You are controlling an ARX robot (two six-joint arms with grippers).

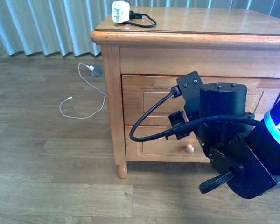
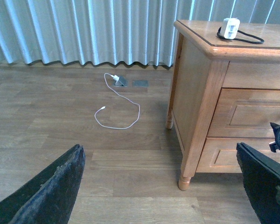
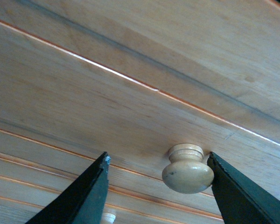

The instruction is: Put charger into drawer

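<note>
Drawer (image 3: 84,102): shut, front flush with the cabinet (image 1: 111,107) as far as I can judge.

Right fingers (image 3: 86,196): apart, one on each side of the drawer's round knob (image 3: 188,170), not yet closed on it. The knob is off-centre in the gap, nearly touching one finger and well clear of the other. Its stem points straight out of the drawer front, at a slant to my wrist, so the pull should run back along that line.

Left fingers (image 2: 51,191): apart, holding nothing, hanging over the floor (image 2: 60,121) beside the cabinet.

Charger (image 1: 120,11): on the cabinet top at its front-left corner, black cable looped beside it, above the drawer.

Right arm is nearer the knob. Left arm is on the charger's side.
</note>
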